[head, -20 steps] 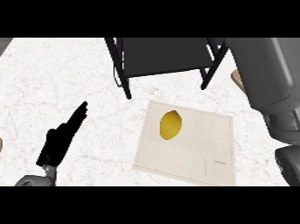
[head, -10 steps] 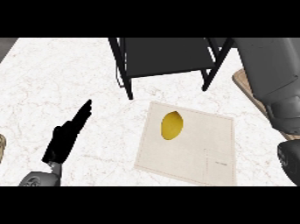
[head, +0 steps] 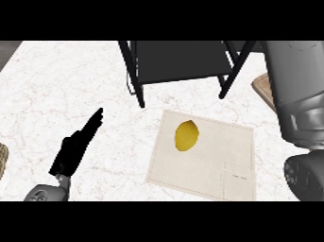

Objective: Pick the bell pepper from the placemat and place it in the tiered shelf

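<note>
Pepper: small yellow bell pepper [head: 186,135] lies ungrasped on beige cloth placemat [head: 213,165], white marble worktop [head: 53,94]. Black left hand [head: 77,146] released, fingers straight. Right hand unseen. Risk: oval pepper rolling from grasp; grey right forearm [head: 303,94] clipping black metal tiered shelf [head: 182,59].

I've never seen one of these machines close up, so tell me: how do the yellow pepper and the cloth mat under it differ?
The bell pepper is small, rounded and bright yellow; the placemat is broad, flat, square-cornered and pale beige. The bell pepper sits on the placemat's upper left part, while the placemat lies straight on the counter, turned slightly askew. Both rest below the dark tiered shelf, untouched by any hand.
</note>
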